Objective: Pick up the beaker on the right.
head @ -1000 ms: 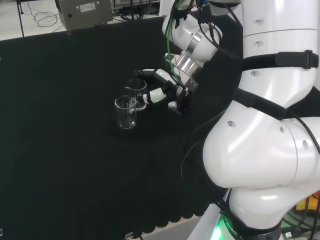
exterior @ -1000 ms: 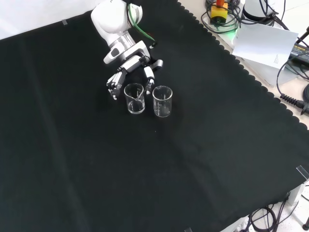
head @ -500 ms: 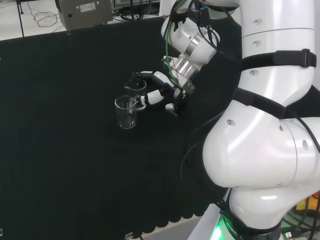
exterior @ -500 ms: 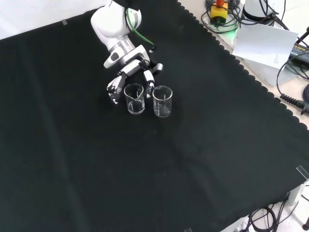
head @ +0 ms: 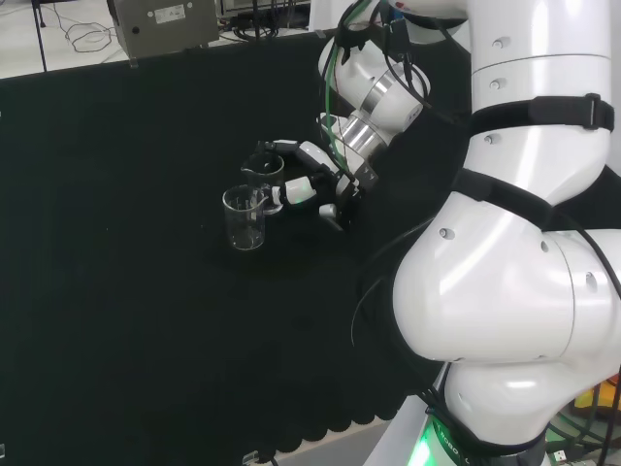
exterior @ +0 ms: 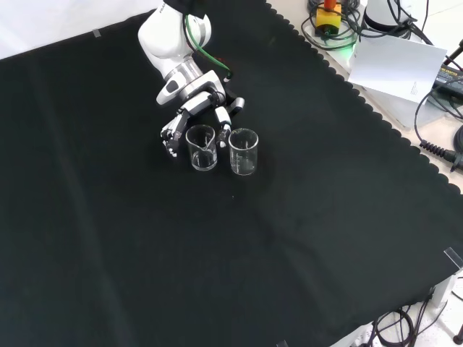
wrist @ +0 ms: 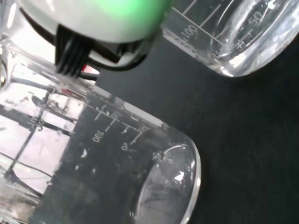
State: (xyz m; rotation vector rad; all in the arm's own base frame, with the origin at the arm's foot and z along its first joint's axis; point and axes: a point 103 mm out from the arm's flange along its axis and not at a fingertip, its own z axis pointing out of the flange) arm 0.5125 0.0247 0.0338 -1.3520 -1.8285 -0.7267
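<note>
overhead, the white arm [exterior: 168,36] reaches down from the front view's top over the black cloth [exterior: 217,253]; its hand [exterior: 194,116] has fingers spread round the left beaker [exterior: 202,147], not yet closed on it; the right beaker [exterior: 243,151] stands just beside, upright.

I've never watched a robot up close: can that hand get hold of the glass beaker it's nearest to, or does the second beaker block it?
Probably yes. In the front view the hand has fingers either side of the left beaker; the right beaker stands apart beside it.
</note>
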